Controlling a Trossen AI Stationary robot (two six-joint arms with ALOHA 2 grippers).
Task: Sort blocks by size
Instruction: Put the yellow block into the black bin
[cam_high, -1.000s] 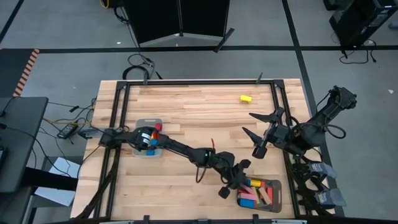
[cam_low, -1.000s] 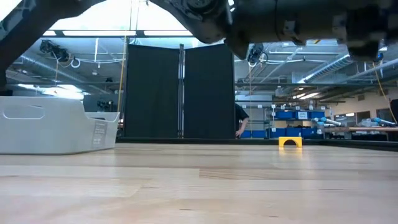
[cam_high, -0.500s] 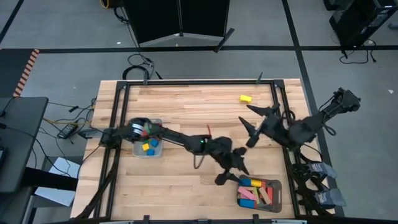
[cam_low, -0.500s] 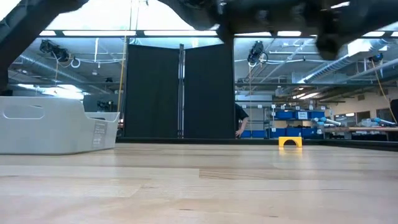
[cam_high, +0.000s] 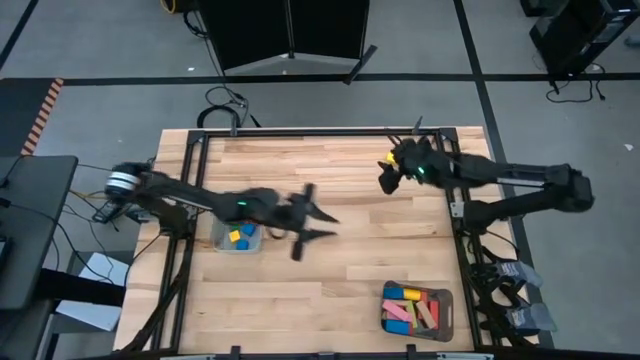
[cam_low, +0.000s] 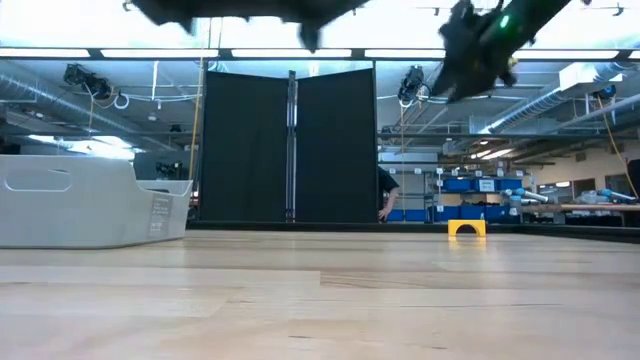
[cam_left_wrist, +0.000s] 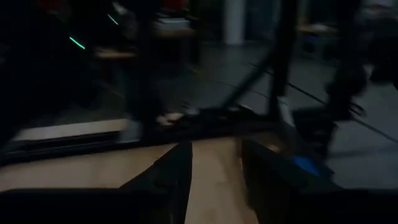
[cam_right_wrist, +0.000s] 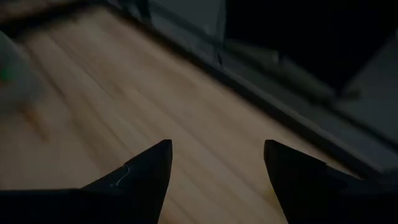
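Observation:
One yellow block lies near the table's far right edge, mostly under my right gripper. In the low view it shows as a small yellow arch standing on the table. My right gripper is open and empty above it. My left gripper is open and empty over the middle of the table, just right of the grey left tray, which holds blue and yellow blocks. The grey right tray at the near right holds several coloured blocks.
A black frame rail runs around the table. The left tray shows as a pale wall in the low view. Bare wood lies between the two trays and along the far side. A person stands far off in the room.
My left gripper has swung away from the right tray at the near right, toward the table's left and far side, to beside the left tray. My right gripper has gone toward the far edge, to above the yellow block, with its arm stretched out.

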